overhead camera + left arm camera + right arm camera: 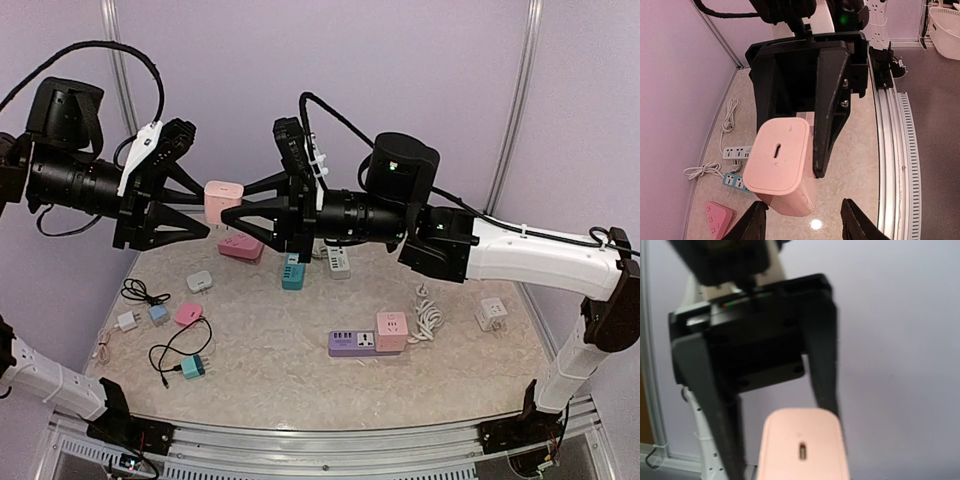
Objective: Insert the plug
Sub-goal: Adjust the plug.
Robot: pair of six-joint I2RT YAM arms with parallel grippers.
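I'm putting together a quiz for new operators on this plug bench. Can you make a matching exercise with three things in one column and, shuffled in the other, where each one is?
Things:
1. pink charger
2. purple power strip
3. white cube adapter

Places:
A. on the table, far right side
B. up in the air, off the table
C. mid-table, a pink cube at its right end

Pairs: 1-B, 2-C, 3-A

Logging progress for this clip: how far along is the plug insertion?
Done: the charger is off the table, gripped mid-air by the right gripper. In hand: the left gripper straddles it, jaws open, apparently for a handover. Left: carrying it down and plugging it into a strip.
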